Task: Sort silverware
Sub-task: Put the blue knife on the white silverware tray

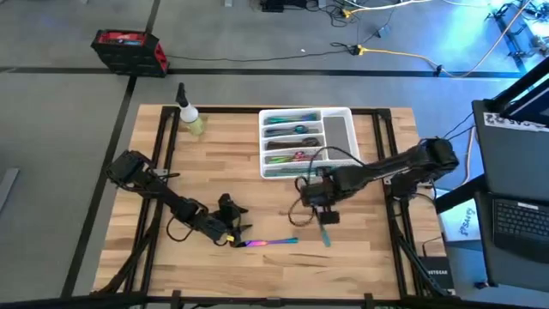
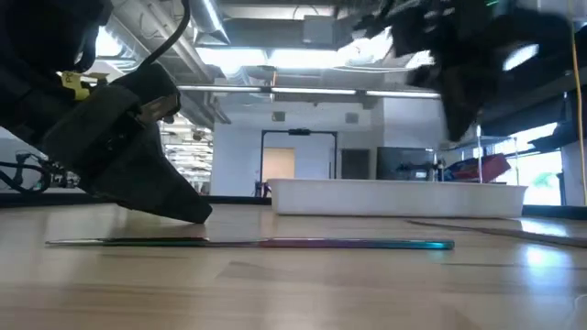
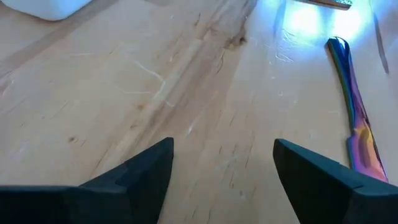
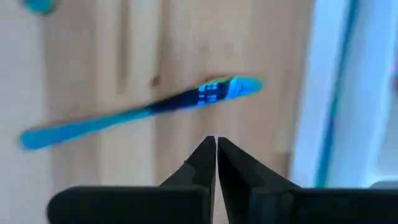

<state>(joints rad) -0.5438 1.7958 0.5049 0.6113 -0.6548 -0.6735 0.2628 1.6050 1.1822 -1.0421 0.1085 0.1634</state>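
My right gripper [image 4: 216,149] is closed and empty above a teal utensil [image 4: 143,112] lying on the table just off the white tray's [image 1: 339,133] front edge. My left gripper [image 3: 221,168] is spread wide, nothing in it, low over the wooden table [image 1: 223,163], next to a rainbow knife [image 1: 270,243] lying flat near the front. More silverware [image 1: 290,137] sits in the tray slots. Spray bottle [image 1: 190,116] at back left.
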